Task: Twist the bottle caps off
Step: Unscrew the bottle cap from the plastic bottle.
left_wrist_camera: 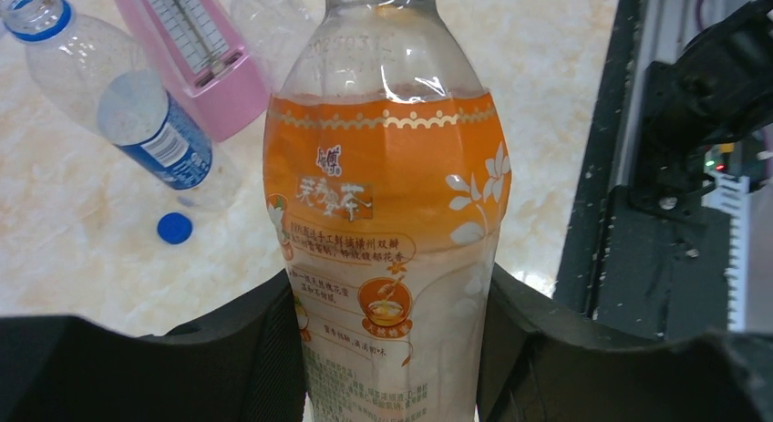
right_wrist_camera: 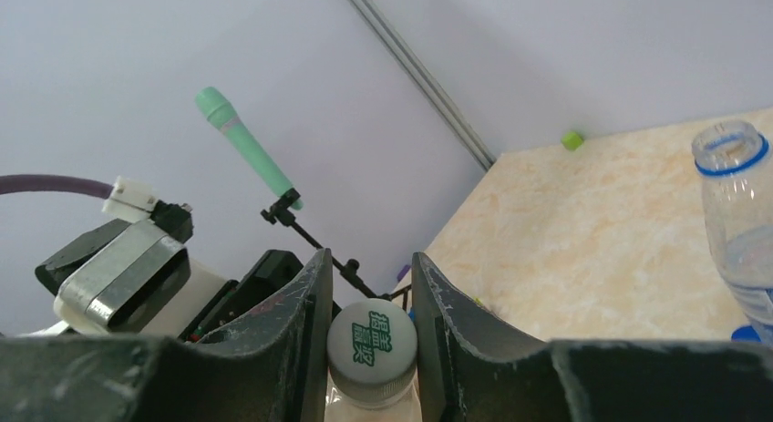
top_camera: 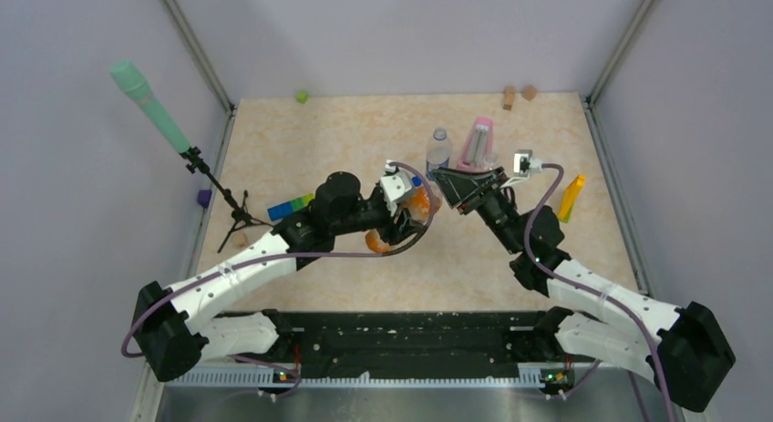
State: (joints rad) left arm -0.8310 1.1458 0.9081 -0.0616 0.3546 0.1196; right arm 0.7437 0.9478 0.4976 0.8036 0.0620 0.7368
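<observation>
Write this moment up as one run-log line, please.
left gripper: shut on orange bottle | right gripper: shut on white cap | blue cap: off, loose on table near blue-label bottle

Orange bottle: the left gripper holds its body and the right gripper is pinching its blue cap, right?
Not quite: the cap in the right gripper is white with green print, not blue, as the right wrist view shows. The left gripper does hold the orange bottle's body.
</observation>
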